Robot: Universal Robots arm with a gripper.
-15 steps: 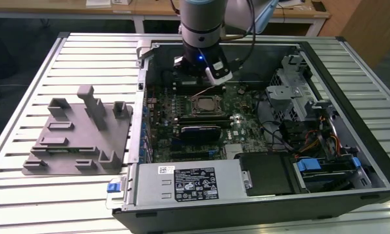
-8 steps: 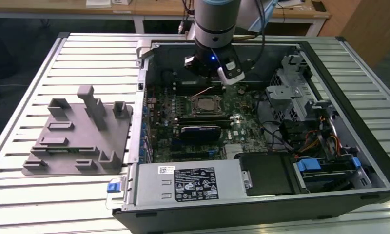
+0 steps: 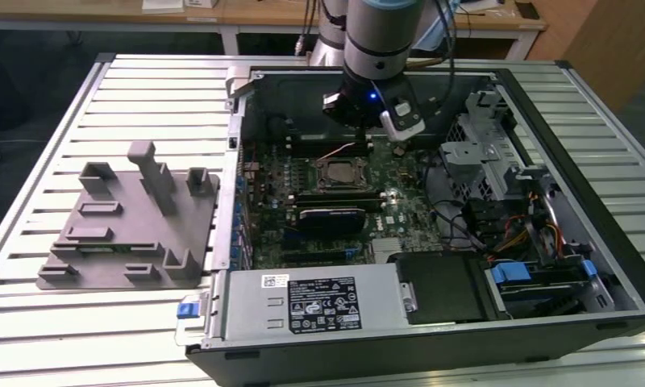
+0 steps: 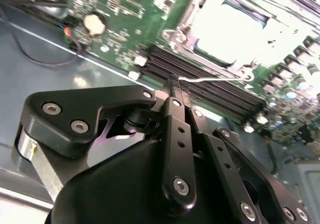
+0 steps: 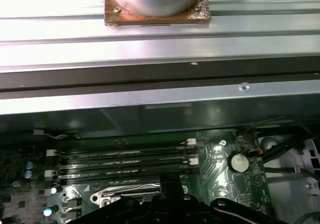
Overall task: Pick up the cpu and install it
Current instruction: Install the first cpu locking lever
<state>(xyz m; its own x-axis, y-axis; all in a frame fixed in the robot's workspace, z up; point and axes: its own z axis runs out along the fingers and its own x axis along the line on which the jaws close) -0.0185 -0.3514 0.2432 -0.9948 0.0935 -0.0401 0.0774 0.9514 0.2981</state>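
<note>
hovering above the motherboard point(image 3: 334, 201) beside the seated cpu point(image 3: 335, 172), the hand point(image 4: 175, 83) is clenched, holding nothing.

Green circuit-patterned motherboard point(image 3: 350, 205) inside black metal computer case point(image 3: 430, 339). Silvery square cpu point(image 3: 335, 173) in black-framed socket. Matte black jointed claw point(image 4: 175, 86) with silver screw heads. Plain grey plastic fixture plate point(image 3: 129, 234) on pale silver ribbed bench point(image 3: 64, 145). Black memory slots point(image 5: 125, 159) with white end clips. Blue plastic latch point(image 3: 513, 272).
</note>
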